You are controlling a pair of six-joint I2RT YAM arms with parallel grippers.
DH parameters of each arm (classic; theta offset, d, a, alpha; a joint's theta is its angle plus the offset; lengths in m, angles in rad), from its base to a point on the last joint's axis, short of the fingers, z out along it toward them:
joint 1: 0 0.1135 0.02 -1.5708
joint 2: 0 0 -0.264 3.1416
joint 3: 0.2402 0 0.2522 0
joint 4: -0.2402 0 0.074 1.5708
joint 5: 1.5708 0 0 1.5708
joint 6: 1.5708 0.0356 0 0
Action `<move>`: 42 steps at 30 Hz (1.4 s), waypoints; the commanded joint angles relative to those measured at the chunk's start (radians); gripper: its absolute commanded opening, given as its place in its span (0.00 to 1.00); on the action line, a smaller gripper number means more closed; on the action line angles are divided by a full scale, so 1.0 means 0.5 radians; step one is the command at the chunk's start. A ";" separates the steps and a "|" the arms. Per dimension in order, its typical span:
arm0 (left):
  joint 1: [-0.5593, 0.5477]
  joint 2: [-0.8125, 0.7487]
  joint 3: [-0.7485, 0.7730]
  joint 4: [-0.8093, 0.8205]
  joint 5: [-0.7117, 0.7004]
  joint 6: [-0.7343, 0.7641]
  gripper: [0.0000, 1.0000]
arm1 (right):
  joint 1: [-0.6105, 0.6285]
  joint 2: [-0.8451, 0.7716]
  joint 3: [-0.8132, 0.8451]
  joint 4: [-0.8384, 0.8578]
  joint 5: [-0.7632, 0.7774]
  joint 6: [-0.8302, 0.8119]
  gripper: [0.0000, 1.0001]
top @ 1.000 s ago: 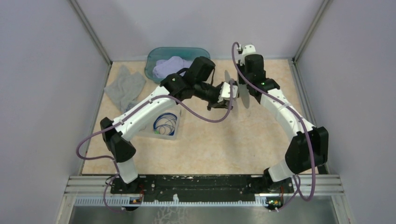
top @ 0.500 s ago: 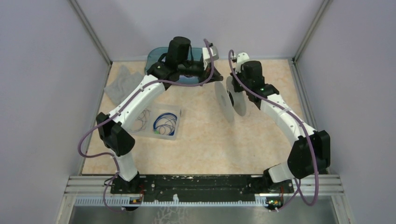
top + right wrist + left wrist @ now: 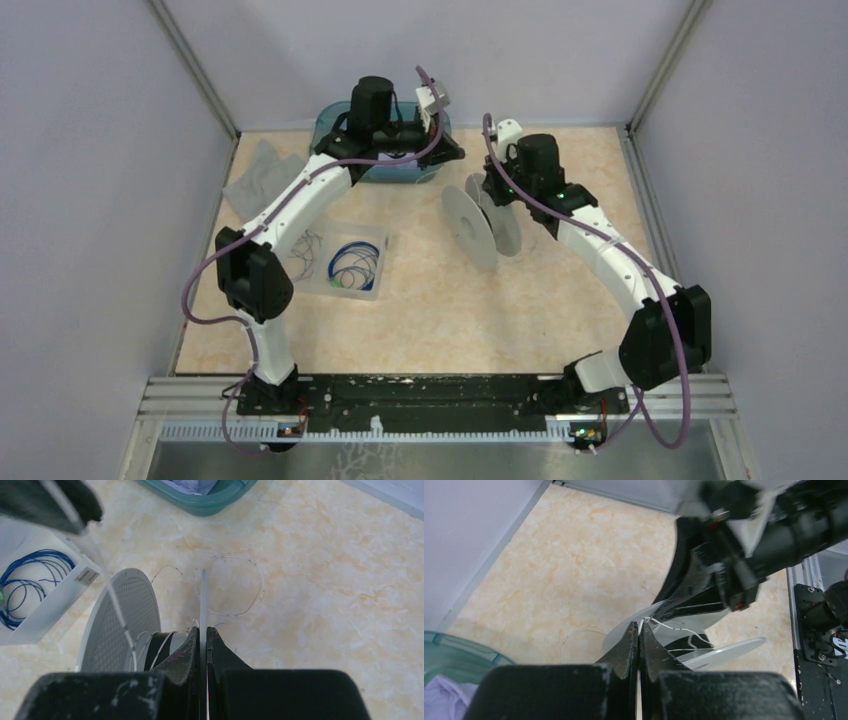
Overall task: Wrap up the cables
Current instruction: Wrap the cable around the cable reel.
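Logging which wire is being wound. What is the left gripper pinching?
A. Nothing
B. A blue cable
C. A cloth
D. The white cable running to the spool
D: the left wrist view shows the left gripper shut on the white cable, which leads to the spool; the blue cables lie in the tray.

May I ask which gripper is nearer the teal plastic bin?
Left. The left gripper hangs by the right end of the teal plastic bin; the right gripper grips a white spool farther right.
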 commanded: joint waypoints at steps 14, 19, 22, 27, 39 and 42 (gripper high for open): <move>0.238 -0.041 -0.591 0.274 -0.013 -0.081 0.00 | -0.026 -0.125 0.415 -0.133 -0.373 0.090 0.00; 0.256 -0.055 -0.702 0.331 0.064 -0.058 0.00 | -0.076 -0.095 0.591 -0.204 -0.407 0.175 0.00; 0.258 -0.058 -0.750 0.361 0.129 -0.050 0.02 | -0.115 -0.081 0.704 -0.250 -0.412 0.218 0.00; 0.258 -0.043 -0.838 0.522 0.249 -0.145 0.08 | -0.174 -0.056 0.891 -0.304 -0.472 0.321 0.00; 0.258 0.058 -0.971 0.856 0.477 -0.400 0.19 | -0.240 -0.026 1.182 -0.389 -0.541 0.424 0.00; 0.254 0.086 -0.966 0.919 0.495 -0.427 0.20 | -0.251 -0.019 1.227 -0.401 -0.569 0.450 0.00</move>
